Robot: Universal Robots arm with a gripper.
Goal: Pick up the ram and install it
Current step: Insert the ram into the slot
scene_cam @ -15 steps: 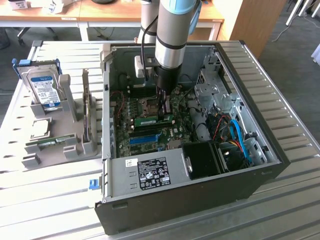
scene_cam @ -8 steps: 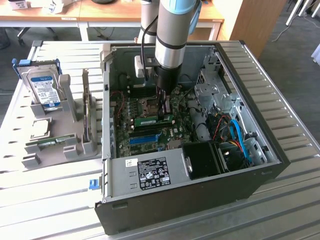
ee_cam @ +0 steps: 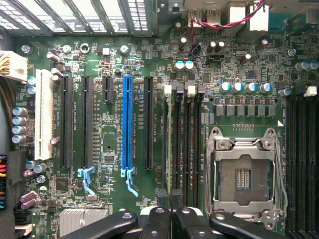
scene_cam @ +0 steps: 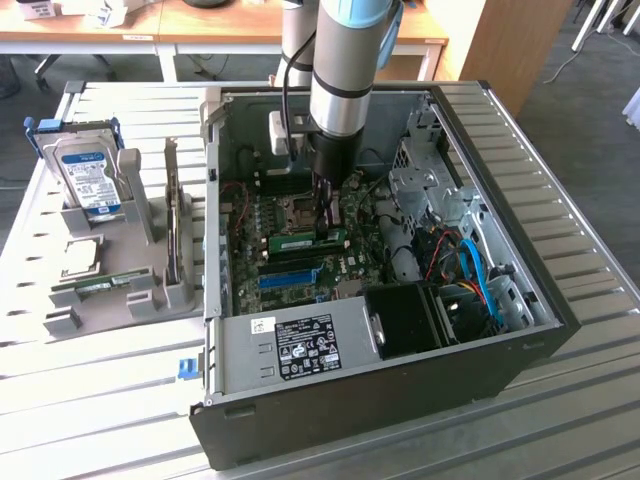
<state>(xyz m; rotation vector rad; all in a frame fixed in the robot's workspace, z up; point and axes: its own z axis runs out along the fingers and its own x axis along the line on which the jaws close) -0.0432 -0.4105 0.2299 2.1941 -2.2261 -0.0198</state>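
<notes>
Between closed jaws, ram (ee_cam: pixel 170 144) edge-on

One gripper (scene_cam: pixel 325 222), one hard drive (scene_cam: pixel 88 178), one processor chip (scene_cam: pixel 80 256).

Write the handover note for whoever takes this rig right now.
Gripper: shut on the ram, inside the open computer case.
Ram: on edge, lined up with the memory slots beside the empty chip socket.
Done: ram picked up and brought to the board.
Left: not released; I cannot tell whether it is pressed fully home.
</notes>
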